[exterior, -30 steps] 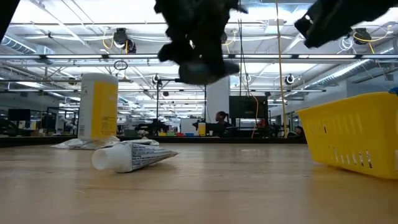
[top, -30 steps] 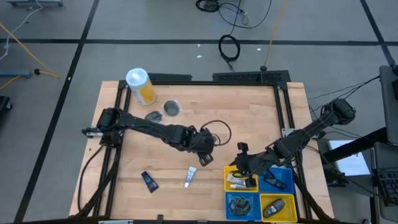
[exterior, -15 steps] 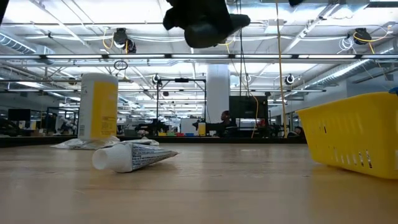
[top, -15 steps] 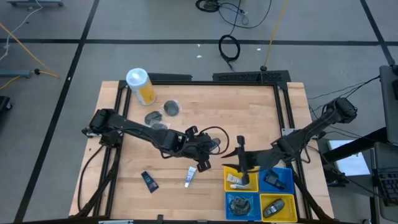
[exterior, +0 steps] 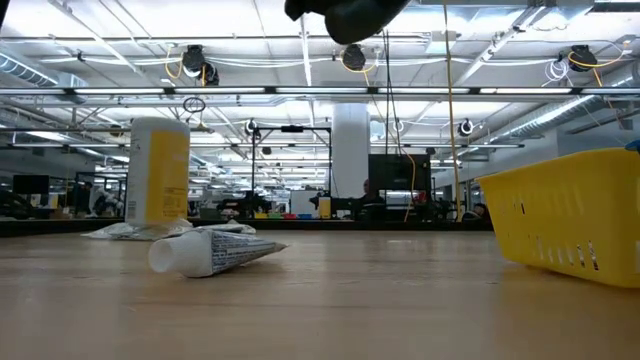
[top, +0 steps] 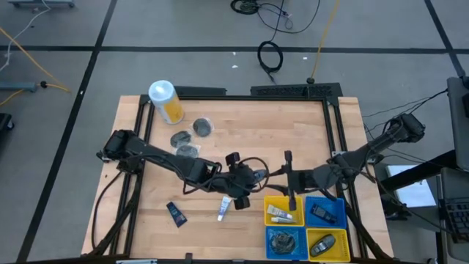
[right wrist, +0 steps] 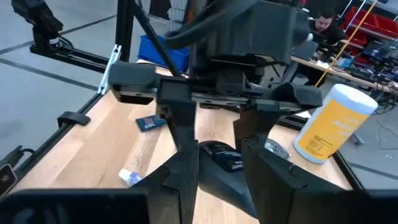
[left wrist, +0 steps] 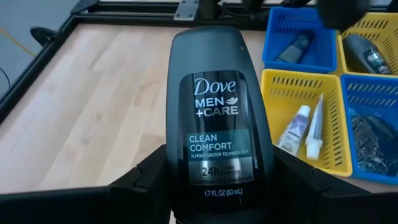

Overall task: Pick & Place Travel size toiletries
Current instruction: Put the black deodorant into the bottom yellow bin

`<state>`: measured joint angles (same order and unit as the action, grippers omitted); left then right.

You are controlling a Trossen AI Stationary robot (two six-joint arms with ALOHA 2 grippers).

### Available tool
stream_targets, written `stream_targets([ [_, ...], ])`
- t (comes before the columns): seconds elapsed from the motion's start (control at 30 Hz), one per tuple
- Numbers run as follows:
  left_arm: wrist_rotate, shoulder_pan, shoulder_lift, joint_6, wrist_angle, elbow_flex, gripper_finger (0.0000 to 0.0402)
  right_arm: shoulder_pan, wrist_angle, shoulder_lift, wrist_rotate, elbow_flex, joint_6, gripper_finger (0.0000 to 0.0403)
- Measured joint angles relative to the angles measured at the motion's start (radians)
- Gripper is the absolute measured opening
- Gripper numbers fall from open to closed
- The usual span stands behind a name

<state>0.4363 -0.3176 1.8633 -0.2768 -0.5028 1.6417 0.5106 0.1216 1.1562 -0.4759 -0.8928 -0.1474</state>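
Note:
My left gripper (top: 253, 177) hangs above the table's middle, shut on a dark oval Dove bottle (left wrist: 214, 112). Just to its right my right gripper (top: 278, 180) faces it, nearly level, fingers (right wrist: 186, 168) a little apart with nothing between them, and stands short of the bottle. A white tube (top: 224, 208) and a dark blue tube (top: 176, 213) lie flat on the wood in front. Flat, round grey things in clear wrapping lie at the far left. Two white tubes (left wrist: 305, 127) lie in the yellow bin (top: 282, 210). My left gripper pinches the bottle between its two fingers (left wrist: 152, 177), which press its two narrow sides near the base end (left wrist: 180, 186). The fingers slant down toward the table's right and lie along the bottle. The bottle sticks out past them, label up, clear of the table.
Two yellow and two blue bins stand in a square at the near right; a blue bin (top: 326, 210) and the nearer yellow bin (top: 327, 243) each hold a dark bottle. A tall yellow canister (top: 166, 101) stands at the far left corner. A black cable loops by my left wrist.
My left gripper has risen with the bottle, gone a little toward the bins and rolled; in the low view it has climbed almost out of the picture's top. My right gripper has lifted from over the yellow bin and tipped from pointing down to nearly level.

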Motion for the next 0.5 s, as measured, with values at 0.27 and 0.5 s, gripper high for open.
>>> stream_targets([
  [0.27, 0.009, -0.007, 0.000, 0.039, 0.041, 0.000, 0.0193, -0.023, 0.038, 0.000, 0.002, 0.000, -0.062, 0.0114],
  [0.5, 0.009, -0.008, 0.000, 0.042, 0.044, 0.000, 0.0193, -0.049, 0.071, 0.000, 0.004, 0.000, -0.117, 0.0155],
])
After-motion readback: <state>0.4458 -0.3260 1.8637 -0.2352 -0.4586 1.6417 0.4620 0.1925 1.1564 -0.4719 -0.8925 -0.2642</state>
